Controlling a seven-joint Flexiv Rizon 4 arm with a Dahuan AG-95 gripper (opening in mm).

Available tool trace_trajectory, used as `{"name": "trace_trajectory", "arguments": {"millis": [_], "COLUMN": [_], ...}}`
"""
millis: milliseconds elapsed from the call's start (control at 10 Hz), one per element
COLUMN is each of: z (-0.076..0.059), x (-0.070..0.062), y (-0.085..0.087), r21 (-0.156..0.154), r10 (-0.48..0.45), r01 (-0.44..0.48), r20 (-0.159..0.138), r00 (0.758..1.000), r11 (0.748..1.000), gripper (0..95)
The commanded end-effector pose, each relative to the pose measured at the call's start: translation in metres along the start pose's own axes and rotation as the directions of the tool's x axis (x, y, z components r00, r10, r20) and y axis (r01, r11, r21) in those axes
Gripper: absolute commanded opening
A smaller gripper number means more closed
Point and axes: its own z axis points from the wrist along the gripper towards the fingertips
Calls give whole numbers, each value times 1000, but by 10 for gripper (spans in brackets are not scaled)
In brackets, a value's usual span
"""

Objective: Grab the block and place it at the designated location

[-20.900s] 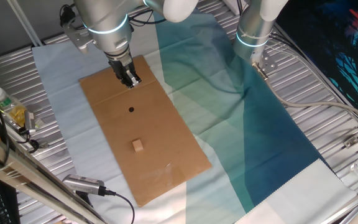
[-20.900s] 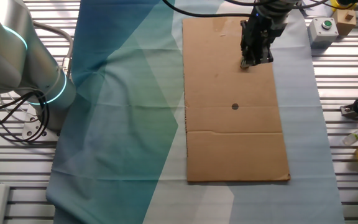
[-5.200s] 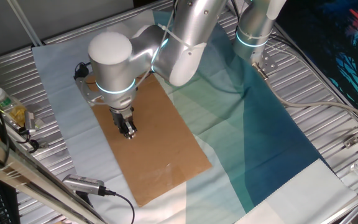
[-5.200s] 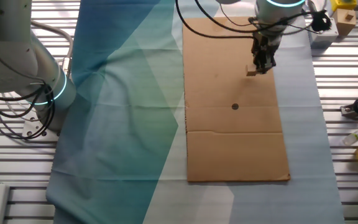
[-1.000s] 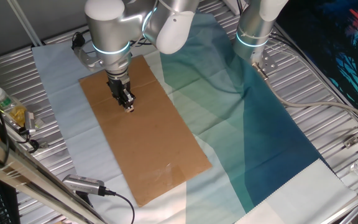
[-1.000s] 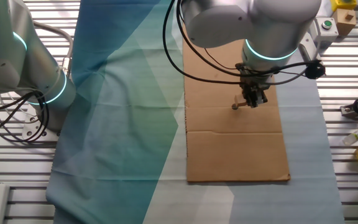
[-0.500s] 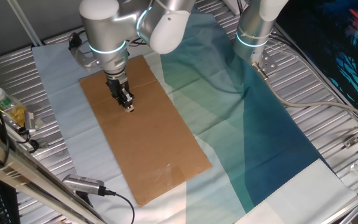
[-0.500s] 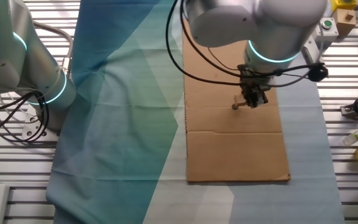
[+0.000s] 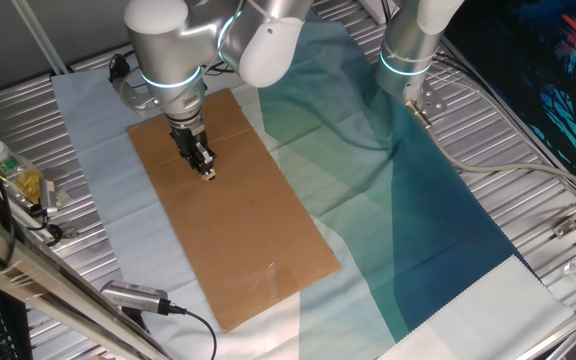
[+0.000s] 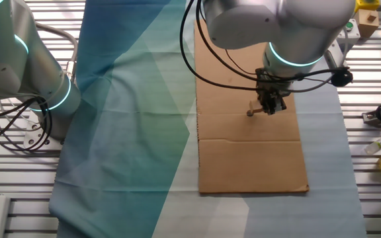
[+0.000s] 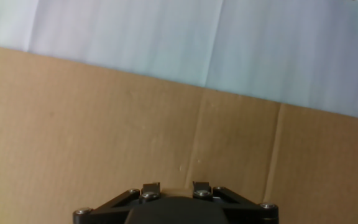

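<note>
On the cardboard sheet (image 9: 230, 210): block (image 10: 251, 112), a small pale wooden cube, no long axis.
Block position: at end effector (image 10: 268, 110) tips, mid-sheet.
End effector: closed on block.
Sheet: flat, brown, creased.

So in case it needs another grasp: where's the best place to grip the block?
Pinch the block across two opposite flat sides, coming straight down from above; it's a small cube low on the cardboard, so only its top and sides are open.
</note>
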Motion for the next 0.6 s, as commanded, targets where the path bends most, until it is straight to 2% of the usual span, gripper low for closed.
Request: {"name": "trace_trajectory", "arguments": {"millis": [100, 400, 600], "z": [0, 1, 7], "x": [-1, -1, 0], "y": [0, 0, 0], "r21": [-1, 0, 2], "r10": [0, -1, -2], "r01": [0, 1, 2], "r20": [-2, -2, -1], "r00": [1000, 1000, 1000], "r11": [1000, 1000, 1000], "gripper": [0, 0, 0]}}
